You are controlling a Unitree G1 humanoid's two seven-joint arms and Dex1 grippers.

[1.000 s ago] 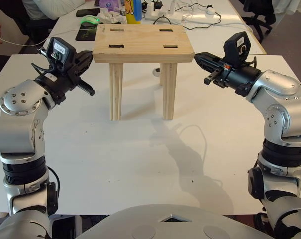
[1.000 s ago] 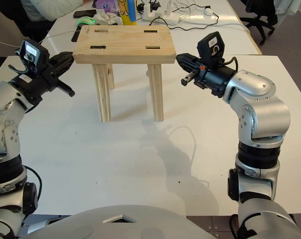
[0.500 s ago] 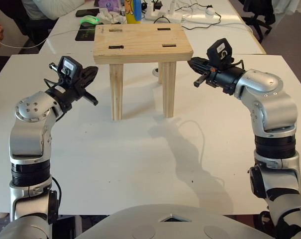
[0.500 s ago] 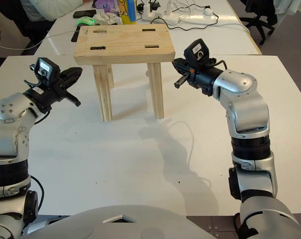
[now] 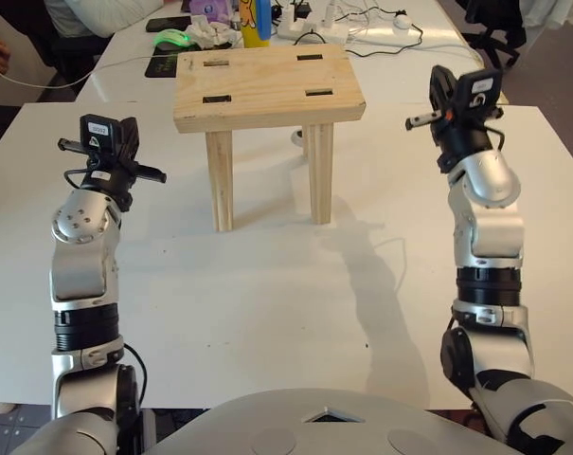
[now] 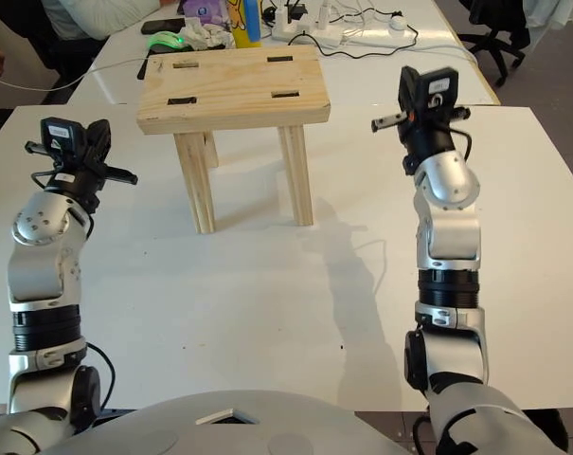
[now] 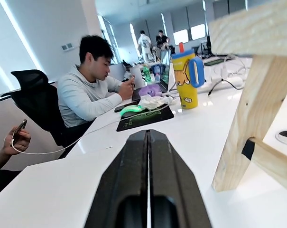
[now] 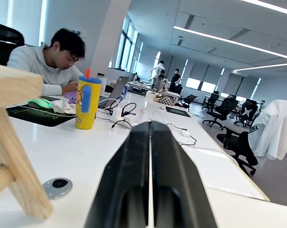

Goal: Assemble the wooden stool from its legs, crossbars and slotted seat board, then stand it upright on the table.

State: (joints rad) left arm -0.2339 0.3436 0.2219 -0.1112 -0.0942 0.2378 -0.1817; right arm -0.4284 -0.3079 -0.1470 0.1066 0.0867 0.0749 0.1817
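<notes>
Left gripper [image 7: 147,135] has backed away from the stool [image 5: 267,90] and come down, fingers pressed together on nothing. The stool stands free on the table [image 5: 267,313], toward its far edge, seat up and legs down, the seat's long axis running left-right across my view. Right gripper [image 8: 150,126] has withdrawn, fingers together, empty. I judge assembly finished.

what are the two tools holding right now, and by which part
Nothing. The left tool and the right tool are both shut and empty, each apart from the upright stool.
</notes>
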